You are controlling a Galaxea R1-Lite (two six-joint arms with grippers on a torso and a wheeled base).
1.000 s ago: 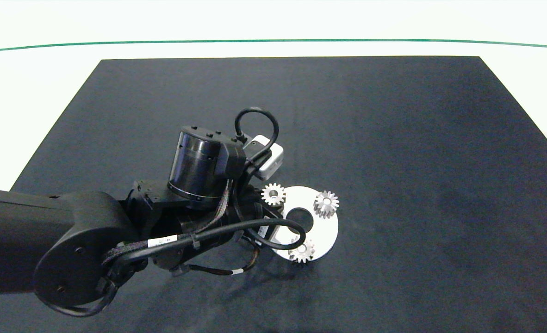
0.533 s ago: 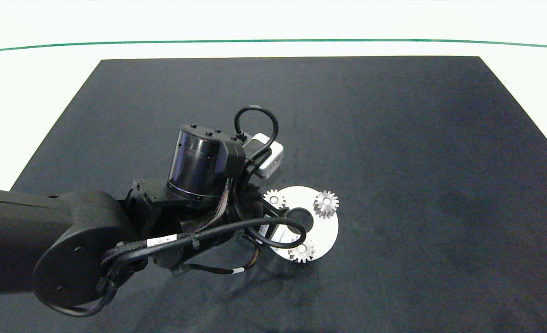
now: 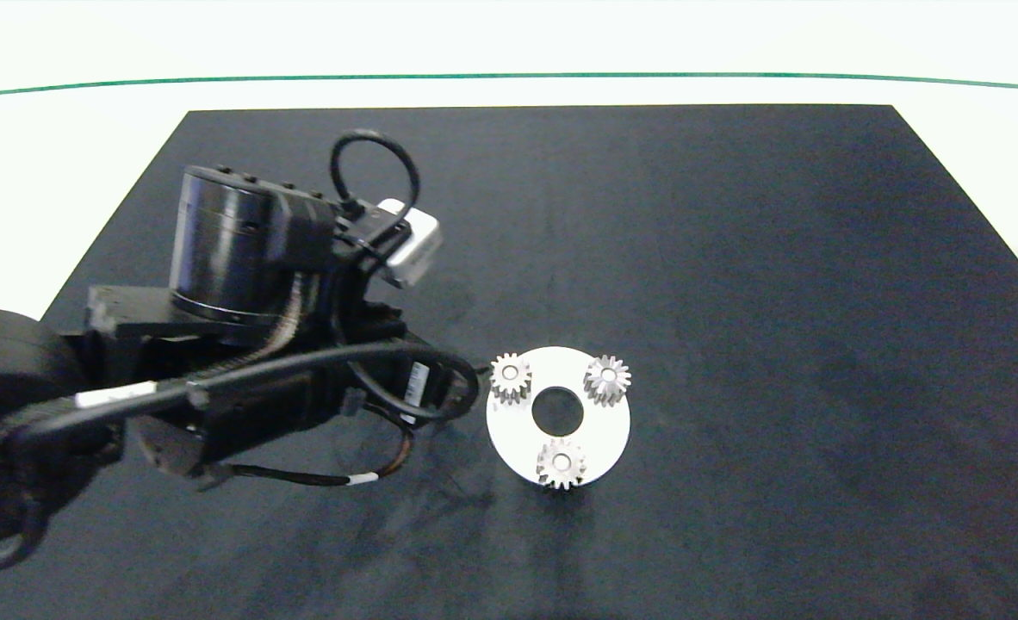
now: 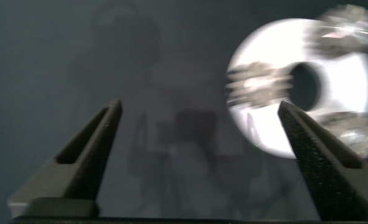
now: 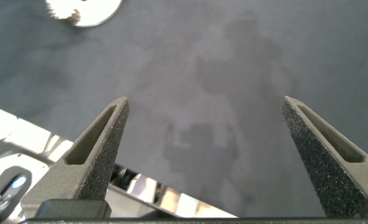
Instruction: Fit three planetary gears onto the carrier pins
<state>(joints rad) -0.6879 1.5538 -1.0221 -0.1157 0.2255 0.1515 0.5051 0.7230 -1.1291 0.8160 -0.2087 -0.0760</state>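
Observation:
A flat white disc [image 3: 595, 430] with a big centre hole lies near the middle of the dark mat. Three silver planetary gears [image 3: 510, 376] [image 3: 607, 379] [image 3: 561, 462] sit on it in a triangle, each over a carrier pin; only the pale pin tops show in their bores. My left arm reaches in from the left and stands clear of the disc; its fingers are hidden in the head view. In the left wrist view my left gripper [image 4: 202, 124] is open and empty, with the disc [image 4: 268, 134] ahead. My right gripper [image 5: 205, 112] is open over bare mat, out of the head view.
The black mat [image 3: 733, 258] covers most of a white table [image 3: 70, 129], with a green line [image 3: 509, 76] along the far side. The right wrist view catches the mat's edge [image 5: 171, 186] and a corner of the disc [image 5: 96, 12].
My left arm has drawn back to the left and up, away from the disc. The gear at the disc's upper left now sits lower on its pin, uncovered.

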